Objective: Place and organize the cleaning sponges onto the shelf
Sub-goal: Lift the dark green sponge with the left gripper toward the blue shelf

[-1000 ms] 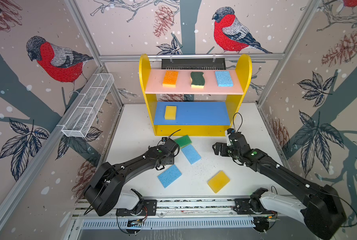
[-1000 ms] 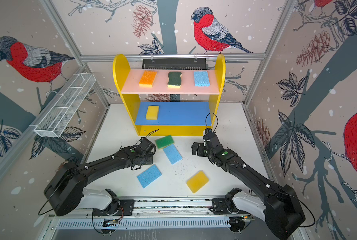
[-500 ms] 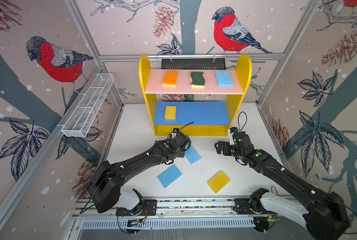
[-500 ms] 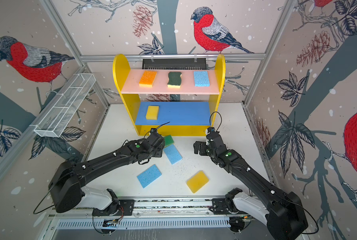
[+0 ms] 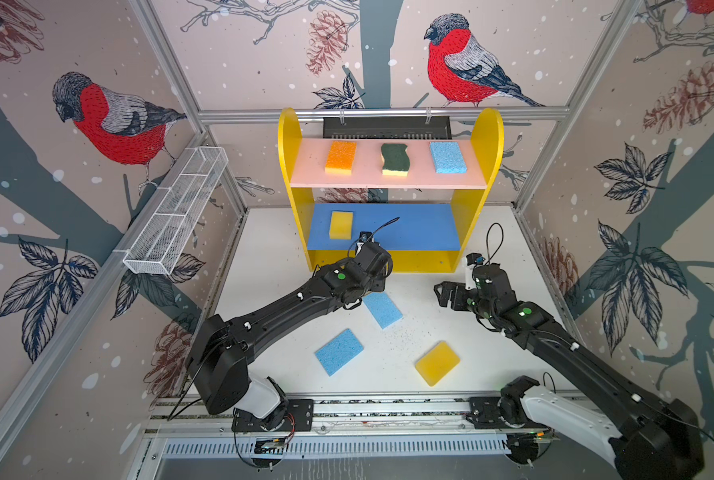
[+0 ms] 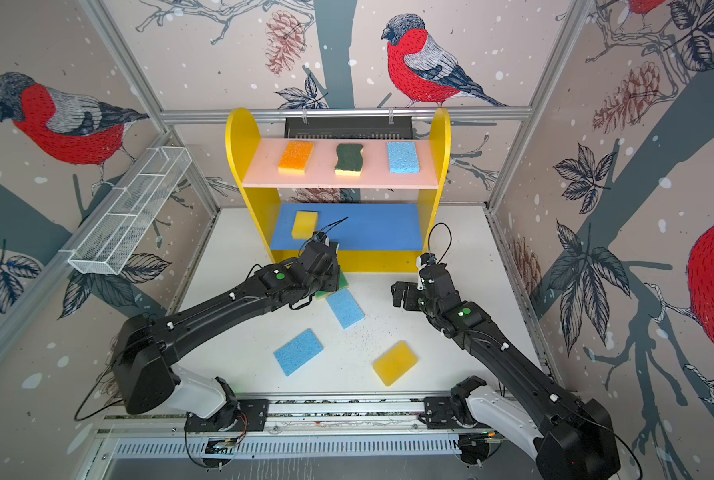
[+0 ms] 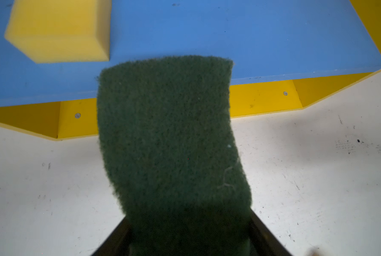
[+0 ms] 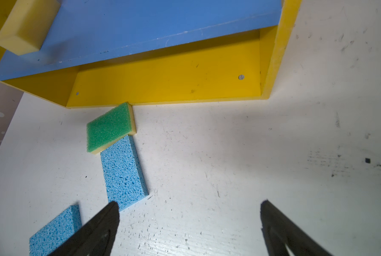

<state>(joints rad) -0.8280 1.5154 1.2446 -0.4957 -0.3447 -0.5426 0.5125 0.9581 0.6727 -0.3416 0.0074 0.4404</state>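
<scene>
My left gripper [image 7: 189,230] is shut on a dark green scourer [image 7: 169,133], whose far end hangs over the front edge of the shelf's [image 5: 488,137] blue board [image 7: 251,33], beside a yellow sponge [image 5: 341,225]. The pink board carries an orange sponge [image 5: 340,157], a second scourer [image 5: 395,159] and a light blue sponge [image 5: 448,157]. On the table lie a green sponge [image 8: 108,128], two blue sponges [image 5: 382,309] [image 5: 339,351] and a yellow one [image 5: 437,363]. My right gripper [image 5: 444,293] hovers open and empty right of them.
A white wire basket [image 5: 176,212] hangs on the left wall. A black bar [image 5: 388,126] sits behind the shelf. The arms' mounting rail [image 5: 388,409] runs along the table's front edge. The green sponge leans on the nearer blue one, touching the shelf's base.
My left gripper has risen from beside the green sponge and moved toward the shelf's front with the scourer. The right arm has shifted only slightly.
</scene>
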